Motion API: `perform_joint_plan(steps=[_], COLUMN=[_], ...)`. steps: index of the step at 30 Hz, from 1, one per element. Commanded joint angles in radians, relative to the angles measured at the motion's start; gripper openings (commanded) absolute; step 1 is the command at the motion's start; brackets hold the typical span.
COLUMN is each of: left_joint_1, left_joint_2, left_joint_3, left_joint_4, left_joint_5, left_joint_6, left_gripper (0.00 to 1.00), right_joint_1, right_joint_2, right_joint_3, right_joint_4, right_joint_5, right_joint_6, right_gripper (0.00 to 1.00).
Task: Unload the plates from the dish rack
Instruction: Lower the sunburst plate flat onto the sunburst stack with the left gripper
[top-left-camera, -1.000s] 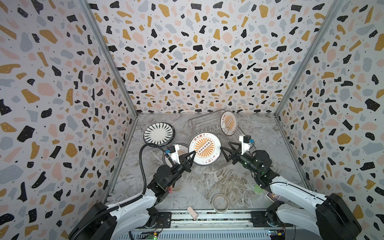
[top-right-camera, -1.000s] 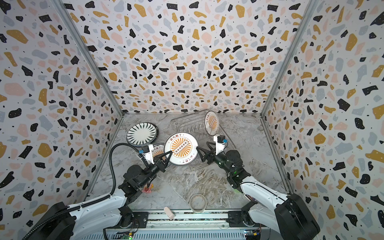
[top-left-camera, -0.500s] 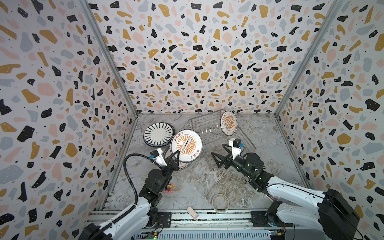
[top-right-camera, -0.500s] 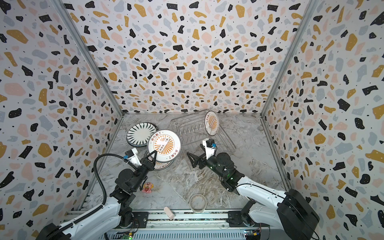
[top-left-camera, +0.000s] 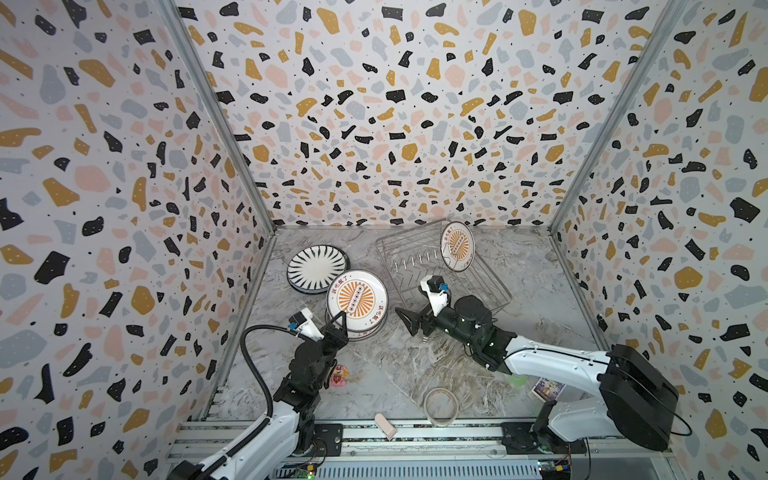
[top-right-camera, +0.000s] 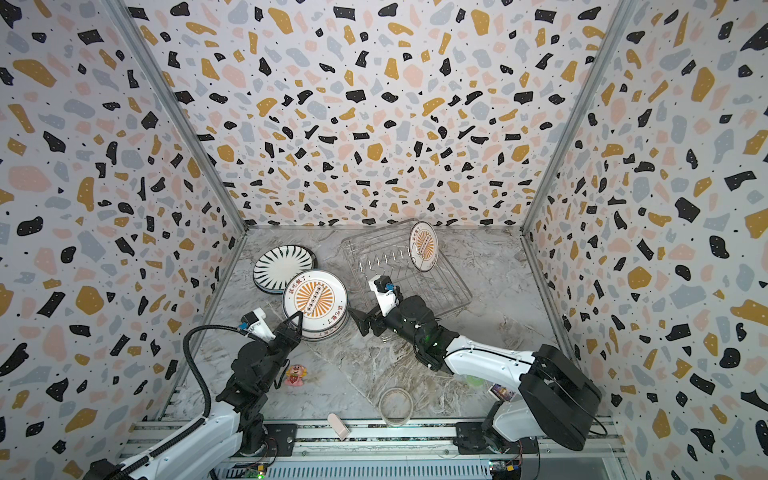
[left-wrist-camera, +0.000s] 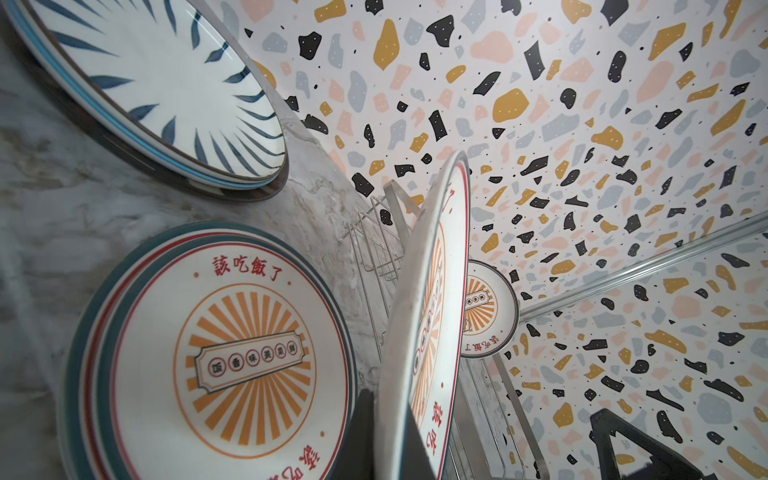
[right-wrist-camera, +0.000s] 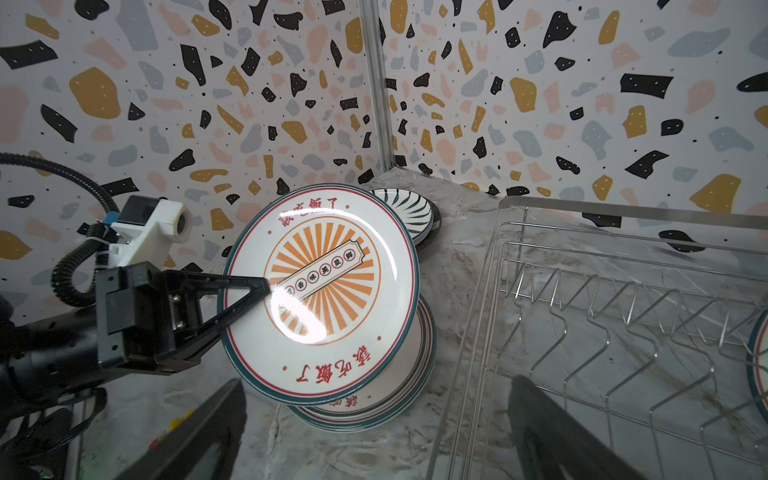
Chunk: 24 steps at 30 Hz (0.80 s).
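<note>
1. There are two grippers. The left gripper (top-left-camera: 338, 323) is clenched on the rim of one orange-sunburst plate, the held plate (top-left-camera: 356, 297). One finger lies across its printed face.
2. The held plate is tilted over the sunburst stack (left-wrist-camera: 208, 353), which lies flat on the counter (top-left-camera: 415, 374) left of the middle. At least two plates show in this stack; the exact number cannot be told. Whether the held plate's low edge touches the stack cannot be told either.
3. The striped stack (top-left-camera: 317, 268) lies flat near the counter's back left corner, just beside the sunburst stack. Its plates carry black radial stripes. Several rims show, at least two.
4. One dish rack (top-left-camera: 469, 282) sits at an angle toward the back edge, right of the middle.
5. The rack holds a single plate, the rack plate (top-left-camera: 457, 246), another sunburst one. It stands upright at the rack's far end, and the row of prongs beside it is bare.
6. The right gripper (top-left-camera: 413, 324) has its jaws spread wide and grasps nothing. It sits between the sunburst stack and the rack's near left corner.
7. Other things lie near the front edge:
   - one translucent tape ring (top-left-camera: 441, 422);
   - one small pink figure (top-left-camera: 338, 376) by the left arm;
   - one pink block (top-left-camera: 385, 420);
   - one printed card (top-left-camera: 547, 388) under the right arm.
</note>
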Motion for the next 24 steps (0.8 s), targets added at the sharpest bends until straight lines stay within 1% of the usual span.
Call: perform_joint_plan(steps=[1,4,8,14,19,21,24], left_joint_1=[0.007,0.008,0.008,0.008,0.009,0.01,0.01], left_joint_2=[-0.008,0.008,0.046,0.128,0.157,0.178,0.227], left_joint_3=[0.018,0.026,0.036,0.037,0.045,0.054,0.062], left_joint_4=[-0.008,-0.009,-0.015,0.032,0.041,0.043,0.07], left_joint_5=[-0.053,-0.047,-0.075,-0.049,-0.093,-0.095,-0.086], left_joint_6=[-0.041,-0.047,-0.06,-0.089,-0.068,-0.065,-0.068], left_gripper=[0.0,0.0,0.0,0.0,0.0,0.0,0.0], right_joint_1=[0.023,0.039,0.051,0.067,0.08,0.092,0.111], right_joint_2=[0.021,0.042,0.069,0.118,0.149,0.174,0.211], right_joint_3=[0.051,0.072,0.088,0.127,0.137,0.156,0.19], right_joint_4=[-0.019,-0.027,-0.029,-0.065,-0.045,-0.05,-0.074], right_joint_5=[0.013,0.024,0.031,0.084,0.082,0.078,0.118], right_joint_6=[-0.037,-0.054,-0.056,-0.062,-0.063,-0.073,-0.079], right_gripper=[0.99,0.99,0.99,0.99,1.0,1.0,1.0])
